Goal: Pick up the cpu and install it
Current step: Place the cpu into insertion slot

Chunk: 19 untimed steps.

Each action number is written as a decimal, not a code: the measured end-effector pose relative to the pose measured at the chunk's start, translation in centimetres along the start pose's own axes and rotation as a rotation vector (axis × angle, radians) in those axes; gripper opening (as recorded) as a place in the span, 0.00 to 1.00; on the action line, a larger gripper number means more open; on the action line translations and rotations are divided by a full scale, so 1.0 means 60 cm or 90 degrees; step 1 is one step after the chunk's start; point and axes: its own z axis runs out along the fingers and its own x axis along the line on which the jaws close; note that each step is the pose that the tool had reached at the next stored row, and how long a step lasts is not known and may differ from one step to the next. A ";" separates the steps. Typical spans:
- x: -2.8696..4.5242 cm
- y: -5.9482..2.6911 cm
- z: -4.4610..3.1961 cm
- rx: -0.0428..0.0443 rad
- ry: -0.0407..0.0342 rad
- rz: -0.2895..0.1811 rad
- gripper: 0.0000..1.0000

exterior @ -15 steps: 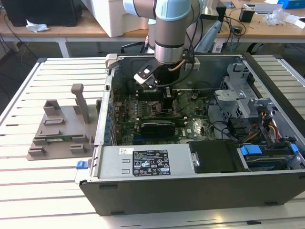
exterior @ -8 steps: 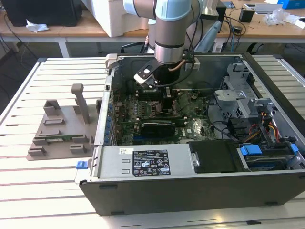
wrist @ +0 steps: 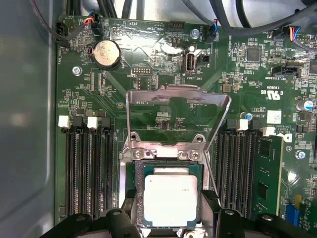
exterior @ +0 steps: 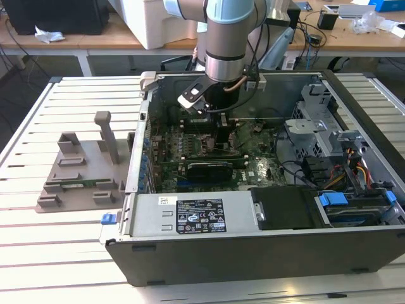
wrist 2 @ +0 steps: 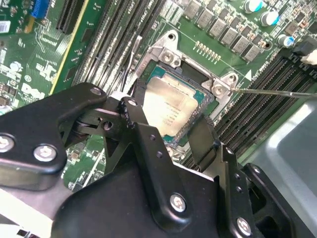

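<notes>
Cpu [wrist: 169, 201] looked seated flat in the socket [wrist: 163, 154] already, end effector [wrist 2: 167, 121] open around its two sides, load plate [wrist: 178, 96] standing open, so I'd guess it was placed and released but not latched yet.

White slatted table [exterior: 50, 253], wooden desk [exterior: 95, 39] behind — white box [exterior: 155, 25], even indoor light
</notes>
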 end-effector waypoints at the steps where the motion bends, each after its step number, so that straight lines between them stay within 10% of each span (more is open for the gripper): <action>1: 0.000 0.000 0.000 0.0002 0.0000 0.000 0.62; 14: 0.010 0.002 0.008 0.0058 0.0000 0.000 0.62; 19: 0.007 0.001 -0.026 0.0060 -0.0040 0.000 0.60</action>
